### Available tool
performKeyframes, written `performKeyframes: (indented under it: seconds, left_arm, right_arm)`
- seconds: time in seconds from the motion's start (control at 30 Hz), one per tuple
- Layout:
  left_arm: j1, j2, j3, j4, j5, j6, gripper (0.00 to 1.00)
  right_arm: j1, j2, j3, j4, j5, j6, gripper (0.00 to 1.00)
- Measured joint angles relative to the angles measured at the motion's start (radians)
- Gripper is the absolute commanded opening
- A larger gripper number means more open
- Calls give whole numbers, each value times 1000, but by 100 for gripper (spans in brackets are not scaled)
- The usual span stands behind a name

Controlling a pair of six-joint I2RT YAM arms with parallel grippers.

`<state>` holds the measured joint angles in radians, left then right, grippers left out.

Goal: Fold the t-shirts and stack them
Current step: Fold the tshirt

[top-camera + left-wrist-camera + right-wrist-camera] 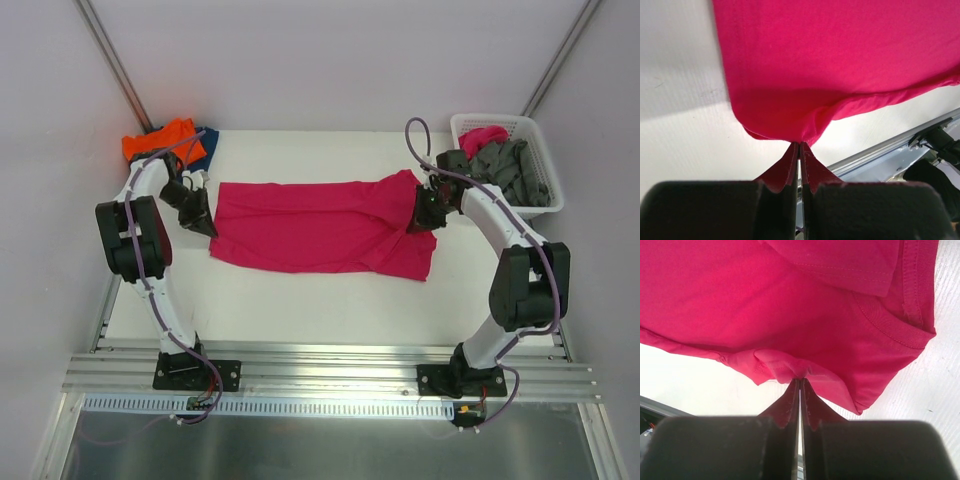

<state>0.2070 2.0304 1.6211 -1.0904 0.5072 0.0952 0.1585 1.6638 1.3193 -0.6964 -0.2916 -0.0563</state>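
At table centre in the top view, magenta t-shirt (320, 225) lies spread flat, long axis running 9 to 3 o'clock, on the white table (300, 300). It looks folded lengthwise, with the collar end toward 3 o'clock and the hem end toward 9 o'clock.

Left gripper (210, 230) sits at the shirt's 9 o'clock edge, near corner. In the left wrist view its fingers (785, 170) are pressed together with a pinch of magenta cloth caught at the tips, and the cloth there is lifted slightly off the table.

Right gripper (416, 224) sits at the shirt's 3 o'clock end. In the right wrist view its fingers (812, 407) are likewise closed tight on a bunched fold of the shirt edge, with the ribbed collar visible toward 2 o'clock of the tips.

Orange t-shirt (160, 140) and dark blue t-shirt (208, 146) are piled touching each other at the table's 10 o'clock corner, apart from the magenta one.

White lattice basket (545, 150) stands at the 2 o'clock corner, holding grey t-shirts (515, 170) and a bit of pink cloth (482, 135) at its far left side.
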Motion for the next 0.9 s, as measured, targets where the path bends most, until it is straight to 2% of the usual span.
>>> performKeyframes:
  seconds: [0.33,0.9]
  left_arm:
    - [51,12,23,6,-26,-6,0]
    - [52,74,131,13,-69,-4,0]
  right_arm:
    - [0,18,8,4,15,-12,0]
    - [-4,138,190,8,49,-41,0]
